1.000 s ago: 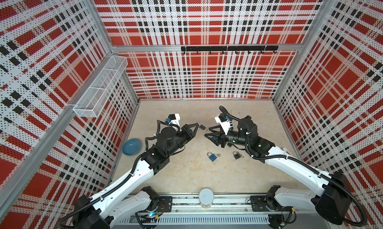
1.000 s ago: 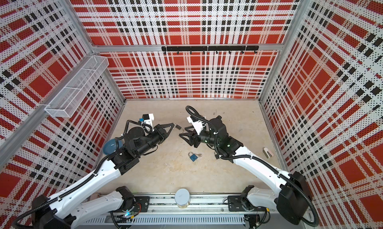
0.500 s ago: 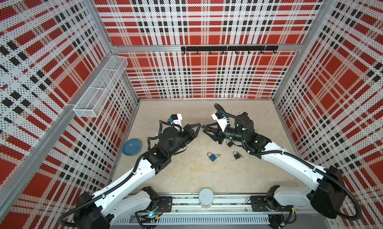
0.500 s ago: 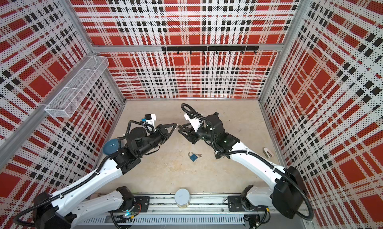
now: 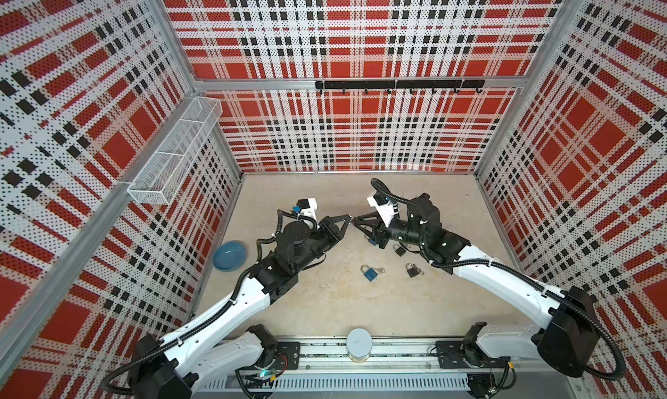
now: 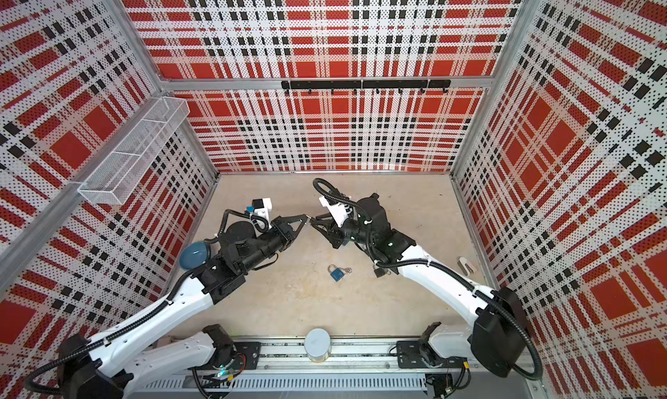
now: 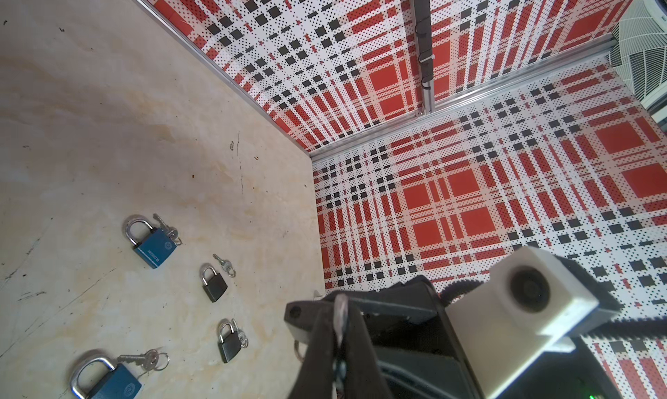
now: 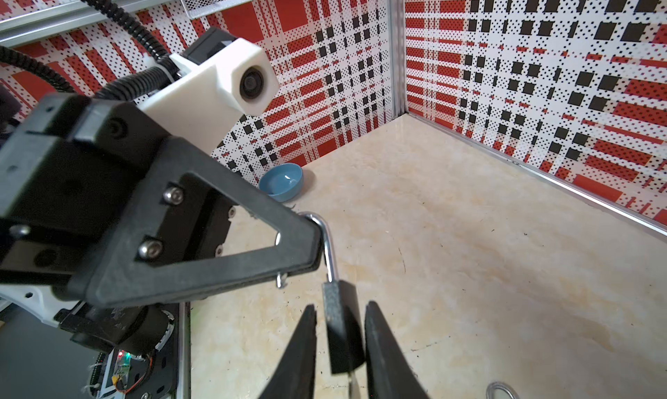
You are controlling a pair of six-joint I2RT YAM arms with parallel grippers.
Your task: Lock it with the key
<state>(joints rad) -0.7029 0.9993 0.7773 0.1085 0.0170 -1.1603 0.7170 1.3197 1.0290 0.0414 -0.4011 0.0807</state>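
Note:
A small black padlock (image 8: 341,325) hangs in the air by its silver shackle (image 8: 329,249). My left gripper (image 7: 339,307) is shut on that shackle, and the two grippers meet tip to tip above the table's middle in both top views. My right gripper (image 8: 341,337) has its fingers on either side of the padlock's body, open, with a narrow gap still showing on one side. A sliver of silver key (image 8: 352,382) shows below the body. In a top view the left gripper's (image 5: 345,218) tips touch those of the right gripper (image 5: 358,223).
On the table lie two blue padlocks (image 5: 369,272) and two black padlocks (image 5: 412,270) (image 5: 400,249), each with keys beside it. A blue bowl (image 5: 230,255) sits by the left wall. A white cylinder (image 5: 359,344) stands at the front rail.
The right gripper has moved a little closer to the left one. The right gripper's jaws have narrowed around the hanging padlock's body. The left gripper has stayed shut.

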